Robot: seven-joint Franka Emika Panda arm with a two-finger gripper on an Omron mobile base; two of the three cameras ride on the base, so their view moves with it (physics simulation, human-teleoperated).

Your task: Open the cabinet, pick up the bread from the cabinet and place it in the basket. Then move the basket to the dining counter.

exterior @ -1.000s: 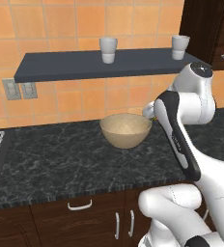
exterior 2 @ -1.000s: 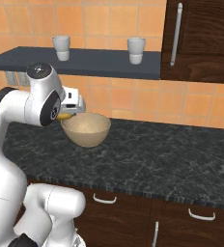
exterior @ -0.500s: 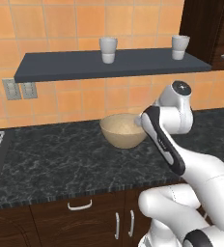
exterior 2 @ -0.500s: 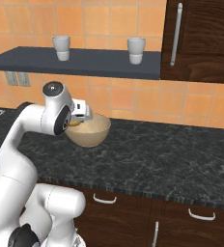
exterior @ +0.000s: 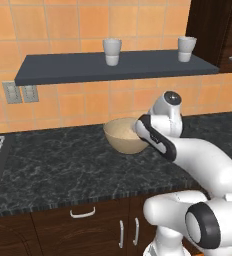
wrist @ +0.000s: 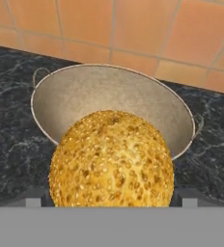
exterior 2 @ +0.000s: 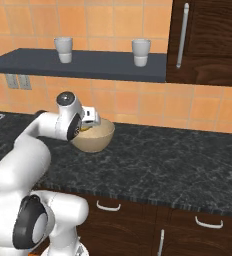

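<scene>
Even, bright rendered light, soft shadows, slight low-resolution blur, no glare.

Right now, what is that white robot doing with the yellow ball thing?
That yellow ball is the bread. The robot's gripper is holding it between its fingers, at the near rim of the basket, the wide tan bowl on the black stone worktop. The bread is not yet resting inside. Two white cups stand on the shelf above.

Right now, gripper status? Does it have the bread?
Gripper: closed on the bread, held just in front of the basket.
</scene>
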